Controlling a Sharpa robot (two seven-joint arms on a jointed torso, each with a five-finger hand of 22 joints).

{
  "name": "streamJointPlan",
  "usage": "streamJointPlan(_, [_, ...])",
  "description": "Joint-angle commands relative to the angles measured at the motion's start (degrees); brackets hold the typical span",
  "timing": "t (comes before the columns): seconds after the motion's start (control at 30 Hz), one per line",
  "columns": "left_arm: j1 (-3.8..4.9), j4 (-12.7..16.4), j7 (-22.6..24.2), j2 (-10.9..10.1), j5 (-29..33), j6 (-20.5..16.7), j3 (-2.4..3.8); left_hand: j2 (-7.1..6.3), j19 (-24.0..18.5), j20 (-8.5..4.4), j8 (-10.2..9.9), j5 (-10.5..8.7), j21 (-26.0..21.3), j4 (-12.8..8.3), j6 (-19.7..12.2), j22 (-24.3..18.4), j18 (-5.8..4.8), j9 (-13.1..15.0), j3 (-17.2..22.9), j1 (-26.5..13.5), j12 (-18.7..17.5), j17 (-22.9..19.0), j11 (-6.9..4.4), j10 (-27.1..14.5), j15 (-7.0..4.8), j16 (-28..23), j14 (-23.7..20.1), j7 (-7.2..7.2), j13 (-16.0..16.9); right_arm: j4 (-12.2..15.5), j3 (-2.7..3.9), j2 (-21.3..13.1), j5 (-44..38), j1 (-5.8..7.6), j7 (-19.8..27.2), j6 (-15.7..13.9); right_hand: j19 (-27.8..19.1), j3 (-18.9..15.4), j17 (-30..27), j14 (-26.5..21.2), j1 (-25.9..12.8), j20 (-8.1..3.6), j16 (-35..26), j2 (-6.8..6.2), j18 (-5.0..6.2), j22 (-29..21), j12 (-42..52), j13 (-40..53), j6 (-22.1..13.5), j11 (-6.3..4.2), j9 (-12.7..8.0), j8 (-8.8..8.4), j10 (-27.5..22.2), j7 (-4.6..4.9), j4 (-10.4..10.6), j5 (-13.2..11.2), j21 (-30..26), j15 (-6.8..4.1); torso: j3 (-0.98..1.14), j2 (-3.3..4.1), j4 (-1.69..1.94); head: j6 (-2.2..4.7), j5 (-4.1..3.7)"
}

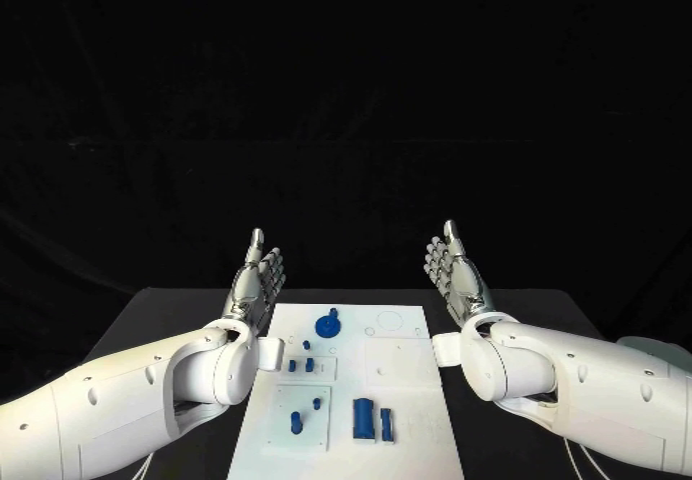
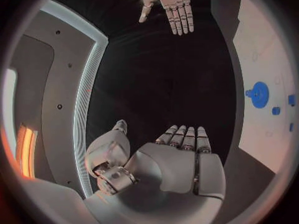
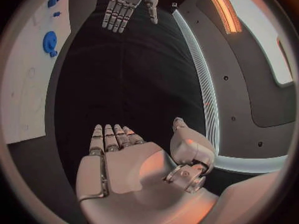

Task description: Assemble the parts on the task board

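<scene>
The white task board (image 1: 389, 370) lies in the middle of the black table. On it a round blue part (image 1: 329, 324) sits near the far end, small blue pegs (image 1: 299, 366) stand mid-board, and blue blocks (image 1: 374, 419) with another small blue piece (image 1: 297, 421) lie near the front. My left hand (image 1: 257, 280) is raised left of the board, fingers straight and apart, holding nothing. My right hand (image 1: 457, 272) is raised right of the board in the same flat pose. The left wrist view shows my left hand (image 2: 181, 159), the right hand (image 2: 168, 5) opposite, and the round blue part (image 2: 258, 94).
The black table (image 1: 159, 320) has bare room on both sides of the board. My white forearms (image 1: 130, 400) slope in over the table's front corners. In the right wrist view the board (image 3: 31, 69) curves along one side, opposite my right hand (image 3: 124, 164).
</scene>
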Motion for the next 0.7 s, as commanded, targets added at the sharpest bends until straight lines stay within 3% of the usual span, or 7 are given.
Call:
streamJointPlan(0.03, [0.31,1.8,1.7,0.2,-1.5,-10.4,-0.15,0.26,-1.3,-0.31,-0.5,-0.44,-0.5,0.0,-1.3,-0.2,-1.23,-0.3,-1.0,-5.2,-0.4,-0.3,-0.17,-1.7,-0.23,-0.6,-1.4,-0.23,-0.1,1.2,0.26,-0.2,3.6,-0.16,2.3,-5.5,-1.5,-1.1,-0.5,-1.5,-4.1,-0.22,-0.7,0.21,-0.79,-1.1,-0.4,-0.4,-1.3,-0.29,-0.6,-0.40,-1.6,-0.26,-0.1,-0.5,-0.3,-0.20,0.01,-0.04,0.03,0.01,0.01])
streamJointPlan(0.23, [0.49,3.1,1.9,0.3,-1.7,-12.8,-0.32,0.26,-1.3,-0.31,-0.5,-0.44,-0.5,0.0,-1.3,-0.2,-1.23,-0.3,-1.0,-5.2,-0.4,-0.3,-0.17,-1.7,-0.23,-0.6,-1.4,-0.23,-0.1,1.3,0.29,-0.3,3.6,-0.17,2.3,-5.6,-1.5,-1.1,-0.5,-1.5,-4.1,-0.22,-0.7,0.21,-0.79,-1.1,-0.4,-0.4,-1.3,-0.29,-0.6,-0.40,-1.6,-0.26,-0.1,-0.5,-0.3,-0.20,0.01,-0.04,0.03,0.01,0.01])
streamJointPlan(0.7, [0.49,3.1,1.9,0.3,-1.7,-12.9,-0.32,0.26,-1.3,-0.31,-0.5,-0.44,-0.5,0.0,-1.3,-0.2,-1.23,-0.3,-1.0,-5.2,-0.4,-0.3,-0.17,-1.7,-0.23,-0.6,-1.4,-0.23,-0.1,1.3,0.29,-0.3,3.6,-0.17,2.3,-5.6,-1.5,-1.1,-0.5,-1.5,-4.1,-0.22,-0.7,0.21,-0.79,-1.1,-0.4,-0.4,-1.3,-0.29,-0.6,-0.40,-1.6,-0.26,-0.1,-0.5,-0.3,-0.20,0.01,-0.04,0.03,0.01,0.01])
